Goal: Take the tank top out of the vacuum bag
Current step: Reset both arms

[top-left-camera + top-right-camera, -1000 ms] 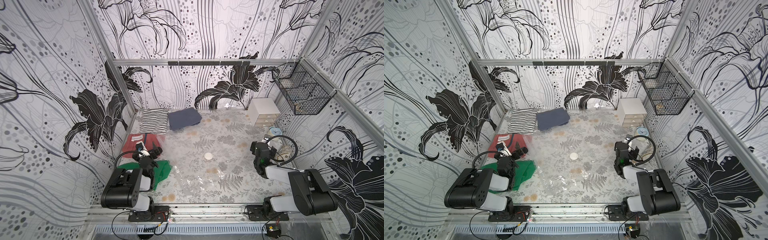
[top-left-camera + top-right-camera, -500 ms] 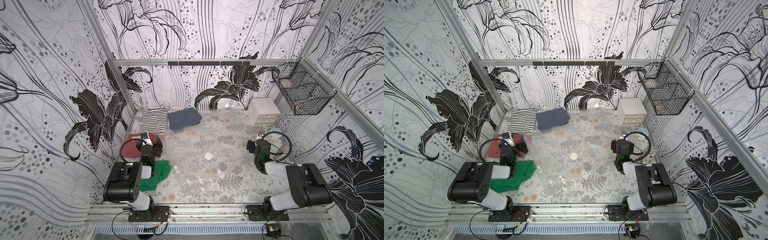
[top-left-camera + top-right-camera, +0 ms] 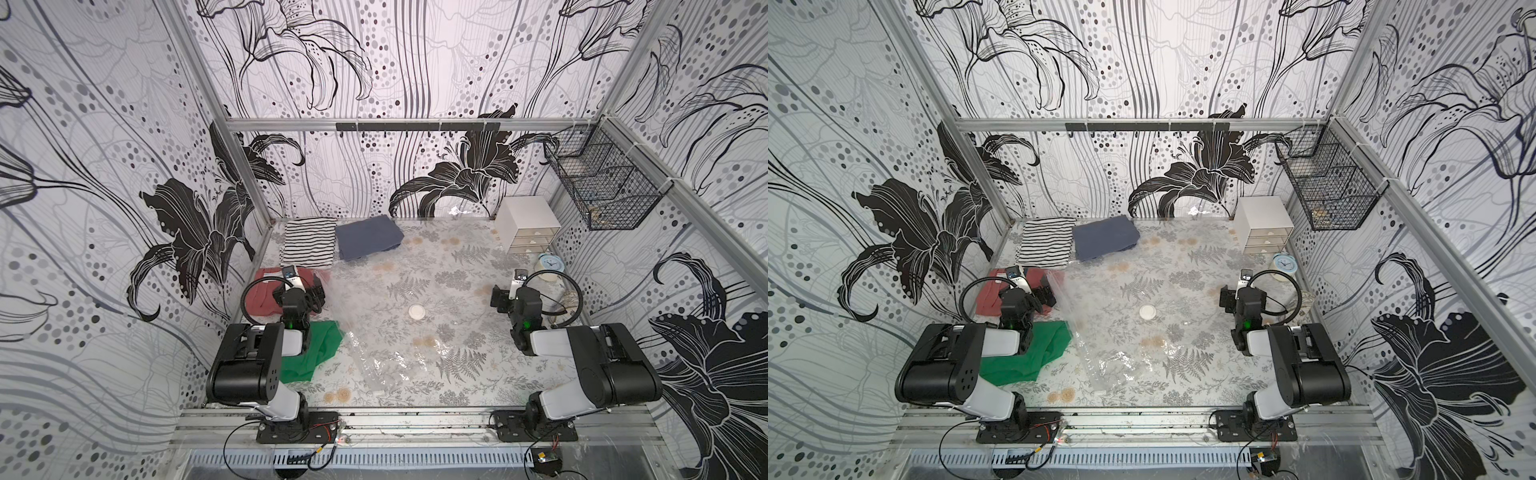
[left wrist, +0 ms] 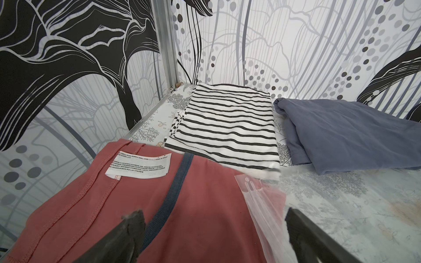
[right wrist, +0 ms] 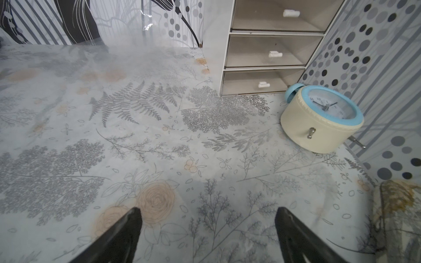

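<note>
The clear, crinkly vacuum bag (image 3: 382,361) (image 3: 1113,361) lies flat across the middle of the table, its round white valve disc (image 3: 417,311) facing up. A crumpled green garment (image 3: 322,349) (image 3: 1038,353), which I take for the tank top, lies outside the bag at its left edge, partly under my left arm. My left gripper (image 3: 314,293) (image 4: 211,213) is open over a red garment (image 4: 182,205). The bag's zip edge (image 4: 262,200) overlaps that garment's side. My right gripper (image 3: 498,300) (image 5: 207,209) is open over bare tablecloth, holding nothing.
A striped folded garment (image 3: 309,245) and a blue one (image 3: 368,239) lie at the back left. A white drawer unit (image 3: 528,224) and an alarm clock (image 5: 323,120) stand at the back right. A wire basket (image 3: 602,187) hangs on the right wall.
Both arms have moved only a little. My left gripper still points over the red garment. My right gripper has shifted slightly left.
</note>
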Tool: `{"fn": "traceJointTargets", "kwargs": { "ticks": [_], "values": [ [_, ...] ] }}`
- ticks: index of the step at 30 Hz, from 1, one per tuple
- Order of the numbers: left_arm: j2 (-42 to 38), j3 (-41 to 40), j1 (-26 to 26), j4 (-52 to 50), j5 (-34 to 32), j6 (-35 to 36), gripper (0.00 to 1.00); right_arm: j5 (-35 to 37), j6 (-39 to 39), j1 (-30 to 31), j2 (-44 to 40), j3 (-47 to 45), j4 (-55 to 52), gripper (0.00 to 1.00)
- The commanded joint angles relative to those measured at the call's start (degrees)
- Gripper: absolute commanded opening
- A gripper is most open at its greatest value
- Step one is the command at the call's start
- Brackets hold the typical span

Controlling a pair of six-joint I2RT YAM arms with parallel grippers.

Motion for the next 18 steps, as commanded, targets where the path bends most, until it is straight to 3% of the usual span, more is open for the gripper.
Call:
{"fn": "traceJointTargets", "kwargs": {
  "ticks": [1,18],
  "values": [
    [-0.2,0.1,0.2,0.7,0.5,-0.2,0.99,-1.4,0.0,-0.4,-0.2,0.9,0.7,1.0],
    [-0.4,-0.2,0.2,1.2,0.6,0.5,0.99,-0.7,-0.4,-0.4,-0.1,0.5,1.6,1.0]
  ]
}}
